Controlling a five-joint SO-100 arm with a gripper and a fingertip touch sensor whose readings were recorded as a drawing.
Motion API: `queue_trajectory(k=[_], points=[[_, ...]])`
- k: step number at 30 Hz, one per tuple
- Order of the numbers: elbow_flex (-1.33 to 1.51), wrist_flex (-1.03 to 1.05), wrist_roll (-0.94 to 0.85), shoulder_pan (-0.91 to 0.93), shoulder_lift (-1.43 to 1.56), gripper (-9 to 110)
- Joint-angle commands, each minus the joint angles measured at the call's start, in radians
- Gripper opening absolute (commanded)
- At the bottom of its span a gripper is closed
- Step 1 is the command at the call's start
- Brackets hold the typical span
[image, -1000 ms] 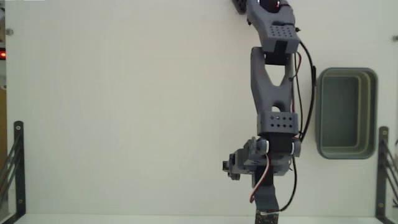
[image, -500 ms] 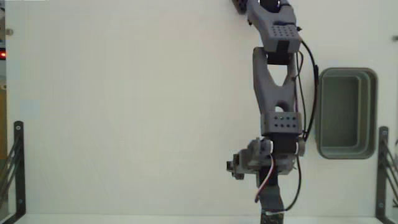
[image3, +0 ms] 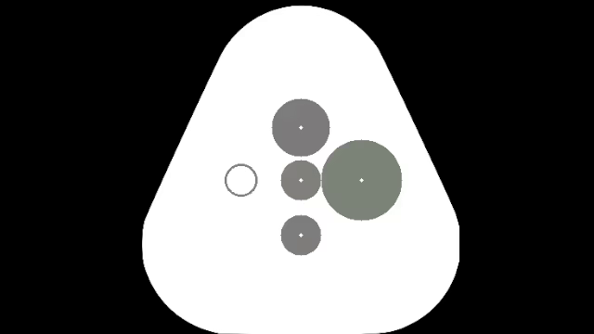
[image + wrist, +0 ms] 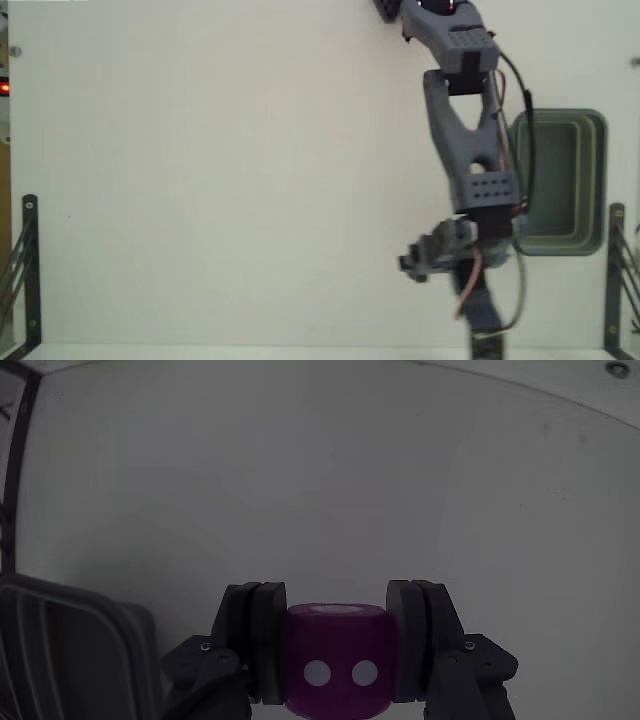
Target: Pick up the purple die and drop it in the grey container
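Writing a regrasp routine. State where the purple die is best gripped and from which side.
Two opposite flat faces, as the gripper holds the purple die now: one pad on each side, two-dot face toward the wrist camera. Parallel faces give the pads full contact.

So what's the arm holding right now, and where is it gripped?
The purple die, clamped between the two fingers by its opposite side faces.

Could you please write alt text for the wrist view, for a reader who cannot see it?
The claw is shut on the purple die, whose near face shows two white dots, above a plain white table. A corner of the grey container shows at the lower left.
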Motion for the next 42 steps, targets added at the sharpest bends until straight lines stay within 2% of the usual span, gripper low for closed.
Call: queue_trajectory(k=[1,42], points=[[0.028,-0.010,0.005,-0.050,0.137,55],[0.419,-0.044,0.005,-0.461,0.493,55]])
